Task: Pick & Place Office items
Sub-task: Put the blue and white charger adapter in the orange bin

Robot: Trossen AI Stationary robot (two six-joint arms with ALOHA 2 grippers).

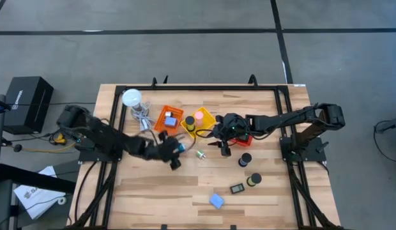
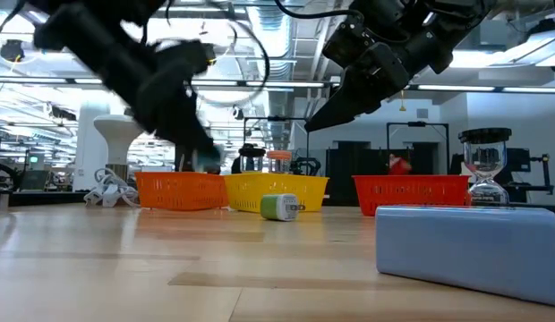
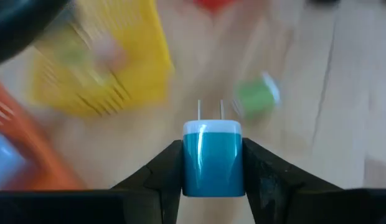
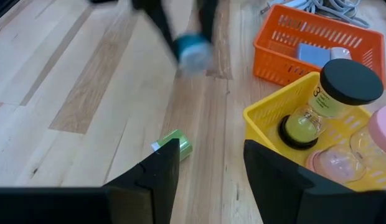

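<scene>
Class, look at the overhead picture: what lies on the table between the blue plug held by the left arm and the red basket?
A small green plug lies there on bare wood, seen in the high view, between the blue plug and red basket.

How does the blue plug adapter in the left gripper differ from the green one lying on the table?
The blue-and-white plug adapter is clamped between the left gripper fingers, lifted off the wooden table; the green-and-white plug adapter lies loose on its side on the wood, near the yellow mesh basket. The blue one's two prongs point away from the wrist; the green one's prongs point sideways along the tabletop in the low view. Both are small blocky adapters with white prong ends.
</scene>
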